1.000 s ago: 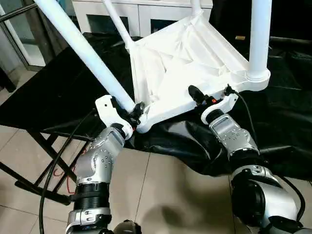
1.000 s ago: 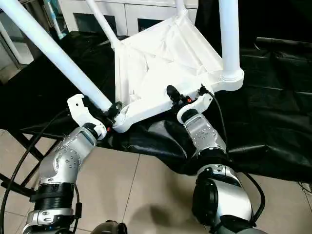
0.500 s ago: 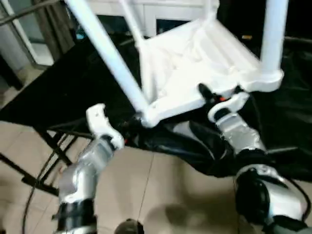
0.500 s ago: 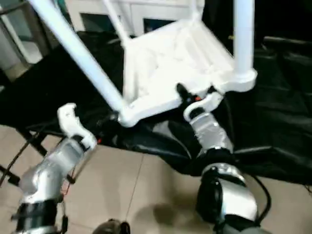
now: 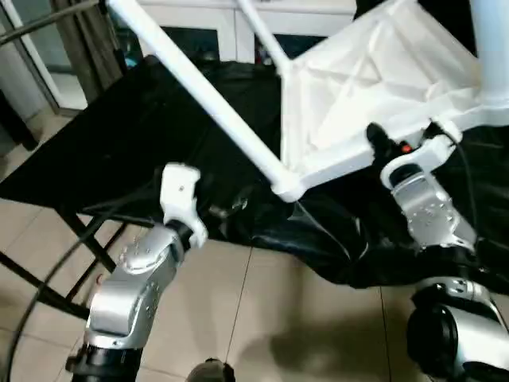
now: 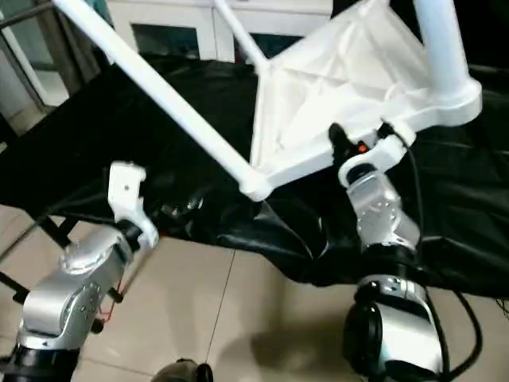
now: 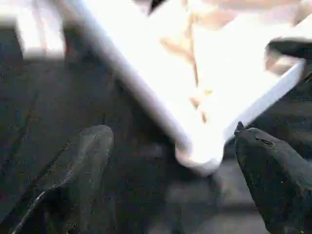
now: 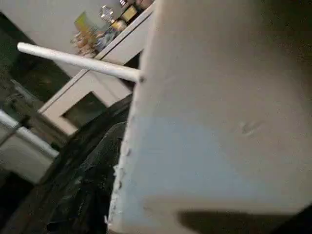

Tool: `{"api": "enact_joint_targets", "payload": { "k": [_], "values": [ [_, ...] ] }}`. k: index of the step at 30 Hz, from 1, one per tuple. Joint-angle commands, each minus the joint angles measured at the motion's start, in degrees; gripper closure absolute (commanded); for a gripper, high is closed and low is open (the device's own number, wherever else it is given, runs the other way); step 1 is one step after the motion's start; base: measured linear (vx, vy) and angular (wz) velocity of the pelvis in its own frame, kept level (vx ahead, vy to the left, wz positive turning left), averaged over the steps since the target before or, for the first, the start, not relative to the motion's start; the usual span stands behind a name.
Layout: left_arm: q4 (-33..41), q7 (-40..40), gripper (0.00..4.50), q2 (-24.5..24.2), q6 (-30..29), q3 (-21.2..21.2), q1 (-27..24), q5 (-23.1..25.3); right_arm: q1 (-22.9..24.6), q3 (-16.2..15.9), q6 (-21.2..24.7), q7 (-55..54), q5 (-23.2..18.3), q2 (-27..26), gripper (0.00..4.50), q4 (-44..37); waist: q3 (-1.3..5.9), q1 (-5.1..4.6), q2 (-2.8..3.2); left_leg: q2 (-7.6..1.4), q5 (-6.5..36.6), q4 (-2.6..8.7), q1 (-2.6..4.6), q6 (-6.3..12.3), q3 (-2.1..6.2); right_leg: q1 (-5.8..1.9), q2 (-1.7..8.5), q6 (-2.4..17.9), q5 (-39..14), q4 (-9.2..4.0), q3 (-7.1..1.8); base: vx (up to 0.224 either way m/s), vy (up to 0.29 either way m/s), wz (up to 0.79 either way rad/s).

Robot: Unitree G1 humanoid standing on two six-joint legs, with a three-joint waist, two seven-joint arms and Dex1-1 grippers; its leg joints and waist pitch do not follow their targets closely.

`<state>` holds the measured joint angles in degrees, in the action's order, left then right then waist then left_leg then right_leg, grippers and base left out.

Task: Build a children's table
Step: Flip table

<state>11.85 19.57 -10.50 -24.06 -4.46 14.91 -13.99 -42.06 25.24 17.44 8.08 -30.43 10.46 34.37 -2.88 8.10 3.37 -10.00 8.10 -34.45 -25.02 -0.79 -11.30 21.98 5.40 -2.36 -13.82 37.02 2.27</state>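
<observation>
Black cloth [image 5: 119,135] covers the bench under the upturned tabletop [image 5: 374,87]. Left gripper [image 7: 170,161] is wide open, holding nothing. Right gripper [image 5: 402,147] clamps the tabletop's edge.

A tiled indoor room, home-like or a test space (hard to tell), with a white glass-door cabinet [image 5: 208,36] and a black-draped folding table [image 5: 119,151]

One tabletop [image 5: 374,87]; three legs [image 5: 203,99] visible; two grippers, left gripper [image 5: 227,208], right gripper [image 5: 398,147]; one cabinet [image 5: 215,20]

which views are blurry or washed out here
Left wrist view: soft all over, the tabletop glares to blank white, the claw's fingers are dark blurs. Right wrist view: the tabletop's edge sits too close, out of focus. Eye views: mild smear.
</observation>
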Motion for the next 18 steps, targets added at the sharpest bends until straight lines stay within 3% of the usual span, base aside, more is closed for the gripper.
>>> {"api": "enact_joint_targets", "payload": {
  "k": [1,6,10,11,15,18],
  "values": [
    [1.58,0.86,0.0,-1.04,1.65,-1.08,1.06,1.85,0.48,-3.22,-0.49,-2.34,6.71,3.13,2.45,-4.18,4.48,-0.57,-0.79,-2.63,8.97,3.66,2.84,-1.42,1.36,-1.2,2.36,8.63,-0.09,-4.45,-1.38,0.0,0.0,0.0],
    [3.17,2.54,0.0,-3.35,3.42,-3.51,3.79,4.42,-0.45,-6.25,3.1,-4.45,9.78,5.98,2.45,-6.34,4.6,-0.67,-0.9,-2.45,8.83,3.43,3.03,-1.99,1.18,-1.14,2.15,7.8,-0.85,-4.4,-1.49,0.0,0.0,0.0],
    [3.74,3.32,0.0,-3.83,4.63,-4.1,5.59,5.19,-1.22,-7.98,4.71,-5.47,12.0,8.37,2.45,-6.65,4.59,-0.77,-0.96,-2.41,9.06,3.41,2.92,-2.19,1.19,-1.18,2.17,8.27,-1.33,-4.44,-1.47,0.0,0.0,0.0],
    [3.89,4.08,0.0,-4.28,5.24,-4.68,6.57,5.61,-1.8,-8.77,4.88,-5.67,13.2,9.57,2.45,-6.05,4.57,-0.8,-1.22,-2.42,9.08,3.41,2.86,-2.11,1.14,-1.22,2.19,8.33,-1.27,-4.45,-1.49,0.0,0.0,0.0],
    [4.16,5.75,0.0,-5.56,6.36,-6.21,8.22,6.8,-2.94,-10.29,4.94,-6.24,15.51,11.68,2.45,-4.87,4.58,-0.66,-1.16,-2.42,8.45,3.2,2.93,-1.84,1.08,-1.13,2.25,8.68,-1.34,-4.37,-1.54,0.0,0.0,0.0],
    [5.3,11.14,0.0,-7.71,5.2,-9.01,9.93,5.91,-4.76,-12.3,5.84,-7.04,17.78,13.51,2.45,-3.73,4.65,-0.53,-1.31,-2.39,8.0,3.1,2.97,-1.6,1.04,-1.08,2.18,9.06,-1.07,-4.25,-1.51,0.0,0.0,0.0]
  ]
}}
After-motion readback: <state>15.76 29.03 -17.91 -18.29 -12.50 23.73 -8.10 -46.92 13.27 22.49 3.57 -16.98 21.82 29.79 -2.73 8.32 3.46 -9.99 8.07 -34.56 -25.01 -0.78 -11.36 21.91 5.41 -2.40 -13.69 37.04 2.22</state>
